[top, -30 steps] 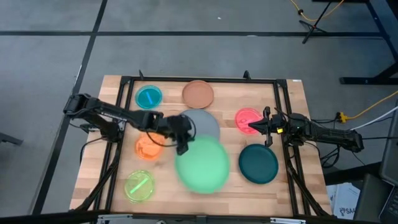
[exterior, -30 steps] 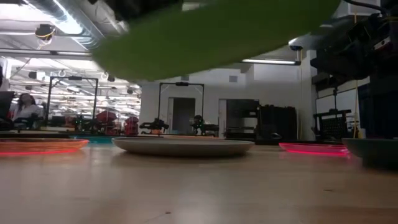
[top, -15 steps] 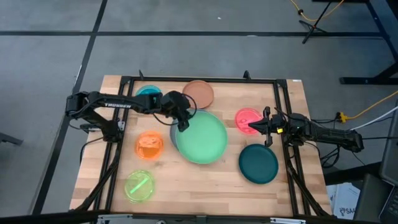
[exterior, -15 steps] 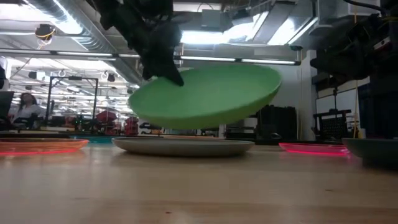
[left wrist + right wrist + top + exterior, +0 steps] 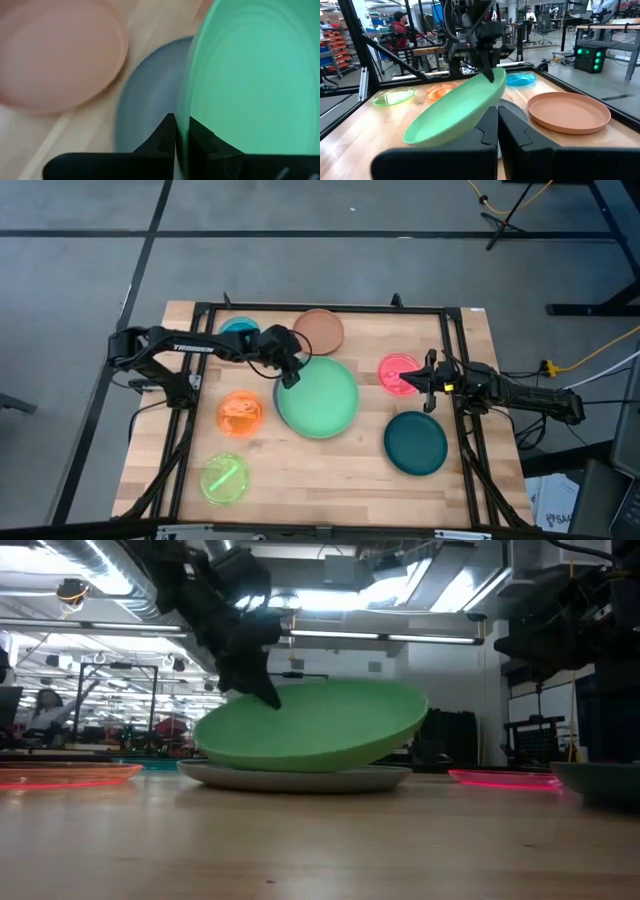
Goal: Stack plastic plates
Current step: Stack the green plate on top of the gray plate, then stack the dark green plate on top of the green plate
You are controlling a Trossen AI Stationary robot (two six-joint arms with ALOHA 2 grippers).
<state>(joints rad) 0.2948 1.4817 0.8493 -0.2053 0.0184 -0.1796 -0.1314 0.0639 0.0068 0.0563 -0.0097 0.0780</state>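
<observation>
My left gripper (image 5: 290,377) is shut on the large light green plate (image 5: 320,397), which sits over the large grey plate (image 5: 145,95) at the table's middle. In the low view the grey plate (image 5: 300,778) lies flat on the wood under it. The terracotta plate (image 5: 319,330) and the cyan plate (image 5: 238,329) lie at the far side. The orange plate (image 5: 240,412) and the yellow-green plate (image 5: 224,478) lie at the left. The pink plate (image 5: 398,372) and the dark teal plate (image 5: 415,442) lie at the right. My right gripper (image 5: 428,380) is shut and empty beside the pink plate. My left gripper pinches the green plate's rim (image 5: 195,107) at its far left side, one finger above the rim and one below. The fingers slant down from the table's far left. The plate is tilted, its held rim (image 5: 270,700) raised, its underside (image 5: 300,766) on the grey plate.
A black frame (image 5: 330,308) runs around the wooden table top. My right arm (image 5: 510,392) lies along the right side. Bare wood (image 5: 310,475) shows toward the near edge, between the yellow-green and dark teal plates. People show in the room beyond the table.
My left gripper has carried the green plate from the near middle toward the far edge, over the grey plate, then down. The plate, lifted clear before, now sits tilted on the grey plate. My right arm has kept still.
</observation>
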